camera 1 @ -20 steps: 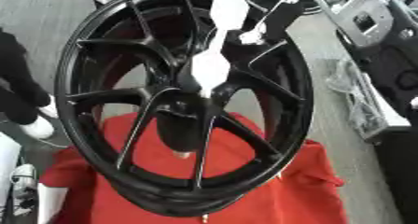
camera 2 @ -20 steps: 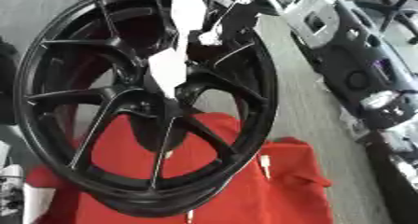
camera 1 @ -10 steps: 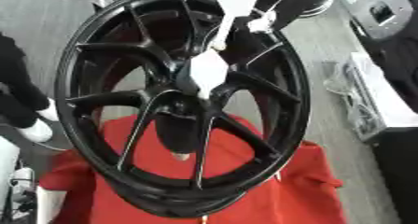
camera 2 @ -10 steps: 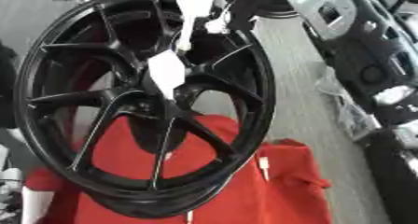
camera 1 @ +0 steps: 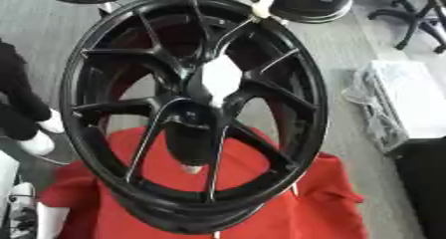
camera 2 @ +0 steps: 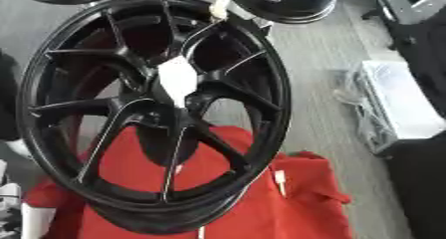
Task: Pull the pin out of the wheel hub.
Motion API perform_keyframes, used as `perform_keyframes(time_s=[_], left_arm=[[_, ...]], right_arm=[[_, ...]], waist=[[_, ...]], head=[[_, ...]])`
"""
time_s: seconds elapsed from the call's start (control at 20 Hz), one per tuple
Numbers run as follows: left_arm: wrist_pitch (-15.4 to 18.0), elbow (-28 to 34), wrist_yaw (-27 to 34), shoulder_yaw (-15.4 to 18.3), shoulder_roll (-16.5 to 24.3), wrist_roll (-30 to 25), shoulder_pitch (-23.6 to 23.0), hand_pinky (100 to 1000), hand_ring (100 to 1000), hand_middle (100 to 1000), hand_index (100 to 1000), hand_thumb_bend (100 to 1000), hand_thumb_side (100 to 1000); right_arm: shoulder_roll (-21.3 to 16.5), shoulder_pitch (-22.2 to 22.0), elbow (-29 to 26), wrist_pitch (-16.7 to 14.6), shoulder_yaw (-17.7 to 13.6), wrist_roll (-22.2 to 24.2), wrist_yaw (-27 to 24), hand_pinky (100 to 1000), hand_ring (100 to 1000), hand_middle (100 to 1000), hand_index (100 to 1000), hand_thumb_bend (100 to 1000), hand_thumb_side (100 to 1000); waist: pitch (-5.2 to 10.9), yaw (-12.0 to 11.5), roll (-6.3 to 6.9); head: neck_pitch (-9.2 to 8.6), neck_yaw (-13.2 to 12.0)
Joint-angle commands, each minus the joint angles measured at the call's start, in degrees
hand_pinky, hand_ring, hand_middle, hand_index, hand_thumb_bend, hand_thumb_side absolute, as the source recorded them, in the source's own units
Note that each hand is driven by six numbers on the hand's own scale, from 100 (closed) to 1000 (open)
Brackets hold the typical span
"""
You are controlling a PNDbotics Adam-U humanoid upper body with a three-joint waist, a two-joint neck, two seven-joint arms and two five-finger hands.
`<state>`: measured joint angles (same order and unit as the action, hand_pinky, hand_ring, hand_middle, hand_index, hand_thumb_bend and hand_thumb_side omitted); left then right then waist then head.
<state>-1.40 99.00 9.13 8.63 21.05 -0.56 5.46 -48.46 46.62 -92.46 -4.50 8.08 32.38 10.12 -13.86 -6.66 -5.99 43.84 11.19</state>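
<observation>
- The wheel hub [camera 1: 122,103] fills most of your view: a glossy black alloy wheel with thin forked spokes running from a dark centre to a deep rim. It is tilted, its face turned up toward the camera. No brand or lettering on it can be read.
- A red cloth [camera 1: 322,203] lies under the hub's lower half. It is soft and creased, and shows through the gaps between the lower spokes.
- A flat white box [camera 1: 414,98] with crumpled clear plastic beside it lies on the grey floor, well apart from the hub on your right.
- Another black wheel [camera 2: 296,6] lies beyond the hub's top edge.
- The pin [camera 1: 220,81] shows as a smooth white piece, wider in the middle and narrower toward its ends, at the hub's centre where the spokes meet.
- A pale slender stick [camera 1: 266,1] is in the air above the top of the rim.
- A small white tag [camera 2: 280,177] hangs on the cloth; its writing is too small to read.
- Neither of your hands shows in either view, so I cannot tell how their fingers stand.
</observation>
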Motion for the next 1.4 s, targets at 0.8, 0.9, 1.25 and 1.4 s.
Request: perform_keyframes(time_s=[0.8, 0.9, 1.25, 1.4], left_arm=[[0.0, 1.2, -0.3, 2.0, 0.0, 1.6, 0.3, 873, 829, 813, 830, 101, 858], [0.1, 1.4, -0.5, 2.1, -0.2, 1.6, 0.4, 873, 829, 813, 830, 100, 857], [0.4, 1.5, -0.6, 2.3, -0.4, 1.8, 0.6, 874, 830, 814, 830, 100, 852], [0.4, 1.6, -0.5, 2.2, -0.4, 1.8, 0.7, 874, 830, 814, 831, 100, 850]], right_arm=[[-11.8, -48.8, -2.4, 5.2, -31.0, -29.9, -7.0, 736, 643, 514, 658, 131, 216], [-8.4, -52.5, -2.7, 3.8, -33.0, -30.9, -5.4, 801, 749, 654, 792, 239, 213], [-0.3, -58.2, 0.7, 1.2, -37.6, -31.5, 3.2, 860, 829, 790, 903, 100, 623], [1.2, -58.8, 1.4, 1.4, -38.3, -32.2, 4.1, 858, 828, 792, 907, 100, 658]], waist=[[-0.71, 4.9, 1.34], [-0.94, 4.8, 1.52], [-1.23, 4.4, 2.15], [-1.2, 4.4, 2.24]], head=[[0.28, -4.4], [0.28, -4.5], [0.28, -4.9], [0.28, -5.0]])
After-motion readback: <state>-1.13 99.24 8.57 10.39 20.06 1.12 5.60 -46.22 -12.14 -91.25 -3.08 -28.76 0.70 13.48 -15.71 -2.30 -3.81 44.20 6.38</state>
